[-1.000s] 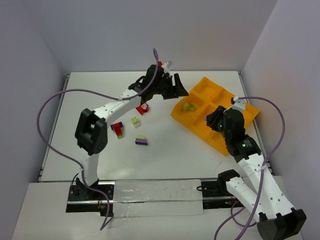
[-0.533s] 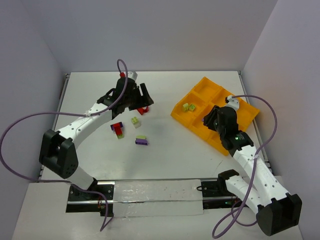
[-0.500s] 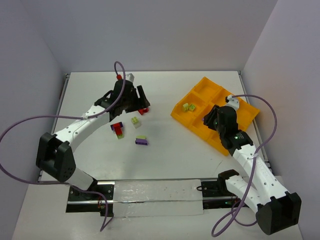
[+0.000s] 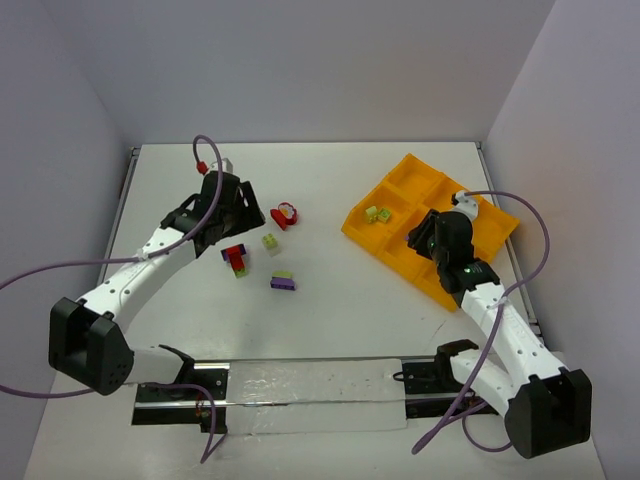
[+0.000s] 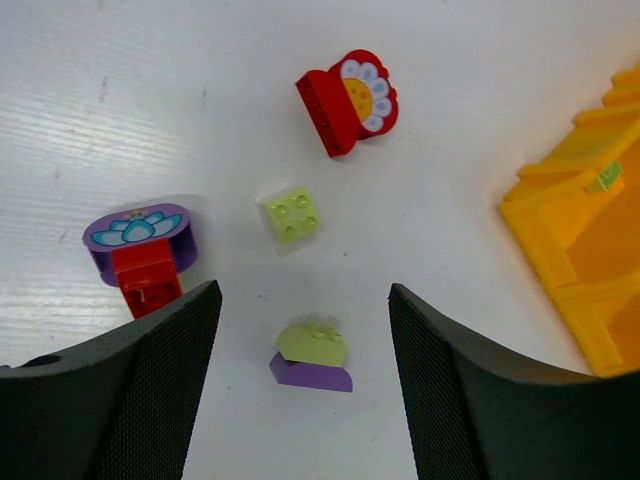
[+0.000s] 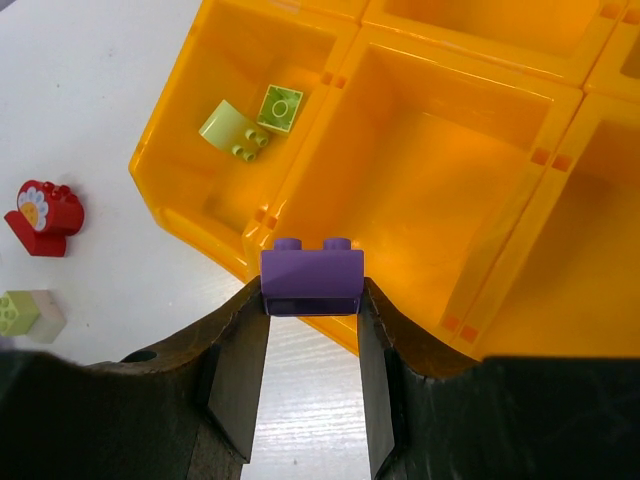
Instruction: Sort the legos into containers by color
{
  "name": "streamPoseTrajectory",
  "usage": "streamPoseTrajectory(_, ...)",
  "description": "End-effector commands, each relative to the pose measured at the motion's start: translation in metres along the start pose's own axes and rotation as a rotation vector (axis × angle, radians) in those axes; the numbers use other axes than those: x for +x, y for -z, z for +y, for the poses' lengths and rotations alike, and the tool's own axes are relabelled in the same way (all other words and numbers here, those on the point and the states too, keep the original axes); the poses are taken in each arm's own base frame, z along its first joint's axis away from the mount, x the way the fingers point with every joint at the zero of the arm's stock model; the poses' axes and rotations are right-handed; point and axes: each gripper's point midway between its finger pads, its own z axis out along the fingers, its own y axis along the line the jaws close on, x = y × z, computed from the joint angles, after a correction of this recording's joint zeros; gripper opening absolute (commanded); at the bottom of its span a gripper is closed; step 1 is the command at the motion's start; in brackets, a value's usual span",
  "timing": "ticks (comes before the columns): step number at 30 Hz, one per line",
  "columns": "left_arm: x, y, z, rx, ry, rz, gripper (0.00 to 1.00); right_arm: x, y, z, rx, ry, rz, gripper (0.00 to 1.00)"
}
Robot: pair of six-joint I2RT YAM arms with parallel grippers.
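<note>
Purple brick (image 6: 311, 282): studs up, clamped by its two end faces between the pads of the right gripper (image 6: 312, 292). The right wrist view puts it over the near wall of the orange-yellow tray (image 6: 345, 70), at a middle compartment. Contact with the wall cannot be told. In the top view only a bit of this brick shows, at the gripper's fingertips over the tray's middle.

Two yellow-green bricks (image 6: 252, 122) lie together in the corner compartment next to it. The top and right wrist views show both. The left wrist view catches only a sliver of one past the tray wall.

Left gripper (image 5: 303, 300): jaws spread wide, nothing between the fingers, hanging above the table (image 5: 480, 120).

The loose pieces on the table read best in the left wrist view:
- red flower brick (image 5: 348, 100), on its side, white-petal print facing up
- single yellow-green brick (image 5: 293, 214), four studs up, apart from the rest
- purple-and-red clump (image 5: 142, 250), purple arch with a lotus print and a red brick stuck at its front
- yellow-green-on-purple clump (image 5: 312, 355), in line with the gap between the fingers

The top view shows these four as small coloured shapes left of the tray, well apart from it, and the prints are unreadable. The right wrist view shows only the flower brick and the single yellow-green brick, at its left edge.
</note>
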Motion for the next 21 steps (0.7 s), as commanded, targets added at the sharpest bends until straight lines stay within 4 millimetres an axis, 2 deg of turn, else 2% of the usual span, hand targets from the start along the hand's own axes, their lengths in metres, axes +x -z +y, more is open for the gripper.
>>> streamPoseTrajectory(1, -0.006, 0.011, 0.013, -0.035, 0.028, -0.044, 0.75, -0.009, -0.009, 0.008, -0.043, -0.011, -0.042, 0.05)
streamPoseTrajectory(7, -0.011, 0.014, 0.018, -0.053, 0.038, -0.066, 0.75, -0.003, -0.018, 0.006, -0.036, -0.007, -0.025, 0.07)
streamPoseTrajectory(13, -0.011, 0.014, 0.006, 0.047, 0.087, -0.027, 0.75, 0.002, -0.025, 0.003, -0.024, -0.004, -0.014, 0.08)
streamPoseTrajectory(21, -0.022, 0.017, 0.013, 0.083, 0.121, -0.039, 0.76, -0.001, -0.028, -0.017, 0.068, 0.008, -0.042, 0.11)
